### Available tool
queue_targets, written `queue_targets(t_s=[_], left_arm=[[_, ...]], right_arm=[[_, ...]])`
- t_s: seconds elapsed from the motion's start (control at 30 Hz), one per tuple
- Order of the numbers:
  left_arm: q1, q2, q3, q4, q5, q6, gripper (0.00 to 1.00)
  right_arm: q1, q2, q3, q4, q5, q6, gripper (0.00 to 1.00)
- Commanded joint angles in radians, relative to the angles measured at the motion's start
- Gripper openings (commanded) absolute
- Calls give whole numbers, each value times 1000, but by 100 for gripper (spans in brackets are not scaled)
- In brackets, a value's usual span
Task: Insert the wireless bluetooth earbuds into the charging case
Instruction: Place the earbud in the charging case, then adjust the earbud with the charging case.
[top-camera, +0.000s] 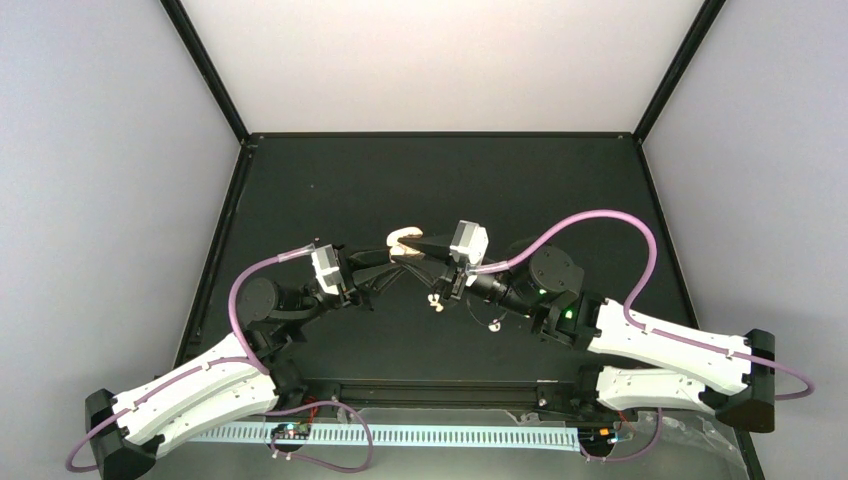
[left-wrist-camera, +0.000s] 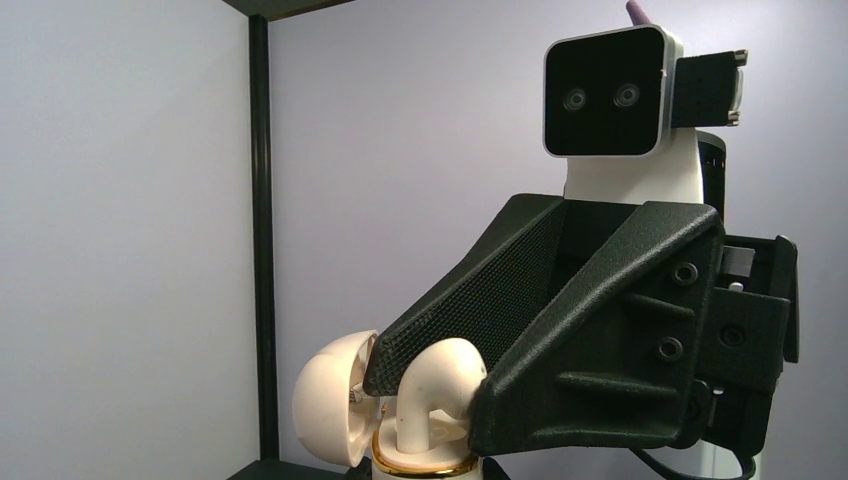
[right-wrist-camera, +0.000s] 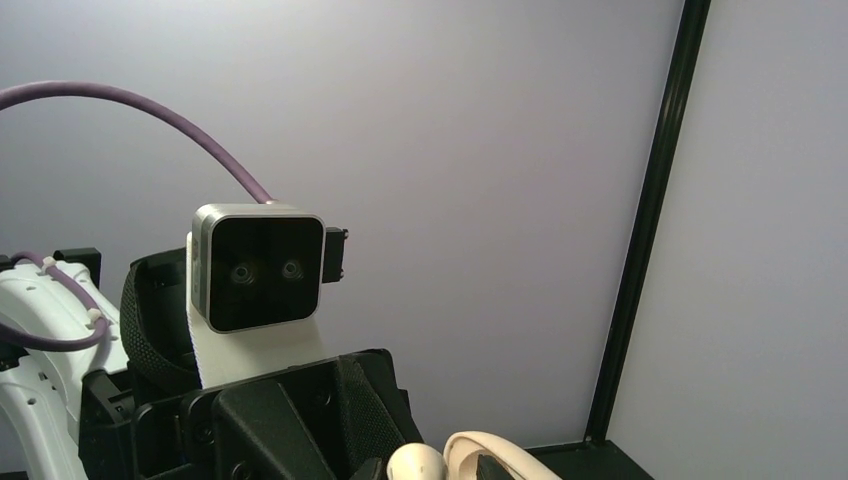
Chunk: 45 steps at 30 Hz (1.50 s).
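Note:
The cream charging case (top-camera: 403, 240) is held up over the middle of the table, its domed lid (left-wrist-camera: 325, 400) open and its gold rim (left-wrist-camera: 425, 466) showing. My left gripper (top-camera: 396, 259) is shut on the case from below; its fingers are mostly out of the left wrist view. My right gripper (top-camera: 418, 244) is shut on a stemmed white earbud (left-wrist-camera: 440, 385). The earbud's stem stands in the case opening. The same earbud (right-wrist-camera: 415, 463) and lid (right-wrist-camera: 495, 452) show at the bottom of the right wrist view. More earbuds (top-camera: 435, 300) lie on the mat.
Another small white earbud (top-camera: 495, 323) lies on the black mat near the right arm's wrist. The two grippers meet tip to tip at the table's centre. Grey walls and black frame posts (left-wrist-camera: 262, 240) enclose the table.

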<state>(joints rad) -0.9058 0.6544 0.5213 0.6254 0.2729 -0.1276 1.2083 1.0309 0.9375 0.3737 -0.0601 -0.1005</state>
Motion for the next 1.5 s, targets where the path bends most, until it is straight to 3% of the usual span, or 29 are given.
queue_targets(t_s=[0.0, 0.83, 1.0, 1.13, 1.47], left_arm=[[-7, -9, 45, 35, 2, -1, 2], [-7, 22, 22, 44, -15, -28, 2], [-7, 21, 16, 32, -27, -23, 2], [-7, 24, 15, 20, -34, -17, 2], [-7, 24, 16, 7, -29, -4, 2]], right_arm=[[5, -16, 13, -28, 38, 4, 24], [5, -131, 8, -138, 102, 0, 52], [5, -161, 54, -228, 186, -1, 67], [5, -147, 106, -312, 264, 10, 98], [5, -84, 157, -374, 291, 44, 100]])
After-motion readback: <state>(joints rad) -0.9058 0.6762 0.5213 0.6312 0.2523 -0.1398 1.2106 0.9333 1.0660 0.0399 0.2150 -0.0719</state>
